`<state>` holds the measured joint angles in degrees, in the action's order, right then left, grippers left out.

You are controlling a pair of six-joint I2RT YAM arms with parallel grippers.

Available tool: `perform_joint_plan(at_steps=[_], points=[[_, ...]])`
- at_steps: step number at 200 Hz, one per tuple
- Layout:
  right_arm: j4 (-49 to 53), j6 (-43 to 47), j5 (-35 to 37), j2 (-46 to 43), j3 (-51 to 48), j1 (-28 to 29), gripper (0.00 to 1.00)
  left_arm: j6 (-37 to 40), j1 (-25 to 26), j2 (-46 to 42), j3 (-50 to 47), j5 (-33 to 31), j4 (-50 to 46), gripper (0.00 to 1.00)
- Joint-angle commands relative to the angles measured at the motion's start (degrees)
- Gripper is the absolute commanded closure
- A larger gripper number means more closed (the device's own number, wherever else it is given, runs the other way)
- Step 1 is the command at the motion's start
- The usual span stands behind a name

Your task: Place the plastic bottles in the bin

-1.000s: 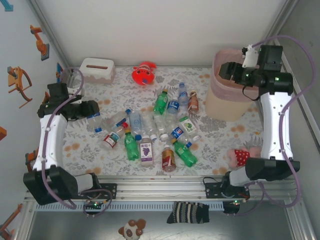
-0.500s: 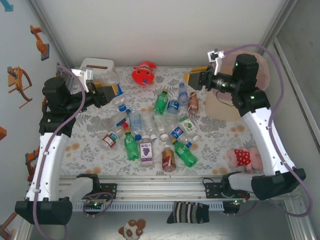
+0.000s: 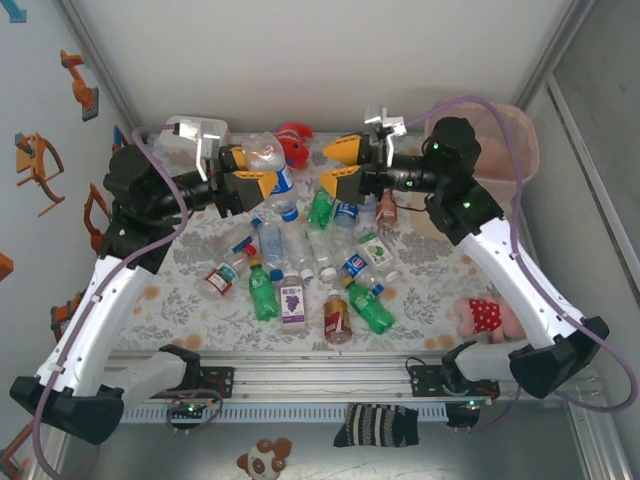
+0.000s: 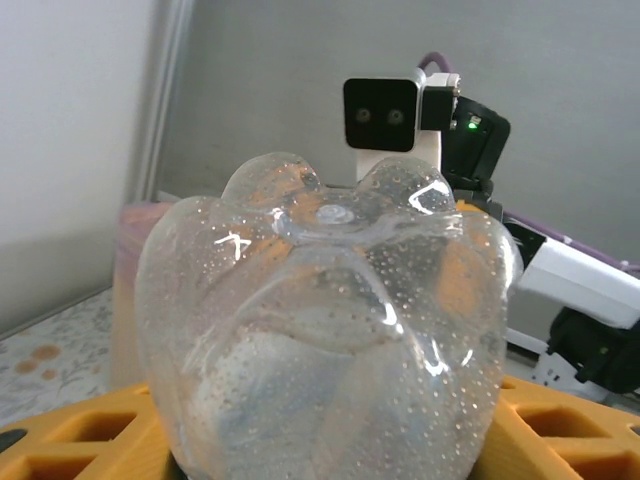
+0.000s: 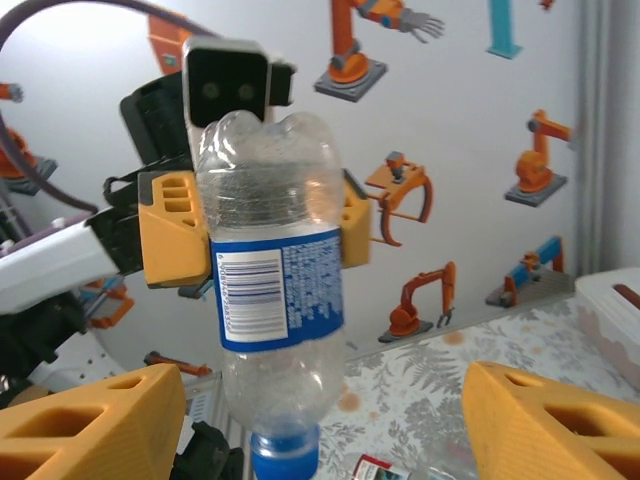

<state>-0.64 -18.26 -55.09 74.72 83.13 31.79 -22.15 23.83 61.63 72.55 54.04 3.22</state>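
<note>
Above the far middle of the floral-covered counter [image 3: 440,270], a clear bottle [image 3: 268,158] sits clamped in the left end effector [image 3: 258,170], well left of the pink bin [image 3: 515,140]. Facing it, the right end effector [image 3: 336,166] gapes wide and empty. Other bottles [image 3: 310,260] lie scattered below. The right wrist view shows the blue label and downward cap against robot stickers [image 5: 400,200] on the wall. The left wrist view shows the lobed, beaded base.

The held bottle [image 5: 275,300] has its cap cut off below. Behind that bottle, the bin [image 4: 128,290] is blurred and mostly hidden.
</note>
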Motion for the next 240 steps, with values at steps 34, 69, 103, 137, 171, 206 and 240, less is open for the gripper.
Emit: perform_joint_plan(at_steps=[34,69,103,137,171,206,240], points=[[6.88,10.98,0.56,2.84,3.59,5.72,0.27,5.34,5.14,2.23,3.83,-1.69,-0.93,0.39],[6.88,11.03,0.59,3.84,3.26,7.79,0.27,6.98,6.45,3.79,5.10,-2.82,-2.98,0.39],[6.20,9.76,1.07,4.66,3.53,8.20,0.33,7.83,7.22,4.55,5.49,-2.97,-3.12,0.38],[6.18,9.74,1.37,4.74,3.69,8.29,0.42,8.52,7.43,5.13,5.93,-3.06,-3.77,0.38],[7.00,9.85,2.04,4.89,3.98,8.33,0.49,9.31,7.40,4.99,5.68,-3.29,-4.00,0.37],[8.32,10.35,3.31,4.80,4.13,8.29,0.52,10.26,7.45,4.10,5.48,-4.35,-4.66,0.32],[10.63,11.60,6.14,3.67,4.22,7.90,0.52,12.45,7.38,1.74,4.79,-7.63,-6.47,0.22]])
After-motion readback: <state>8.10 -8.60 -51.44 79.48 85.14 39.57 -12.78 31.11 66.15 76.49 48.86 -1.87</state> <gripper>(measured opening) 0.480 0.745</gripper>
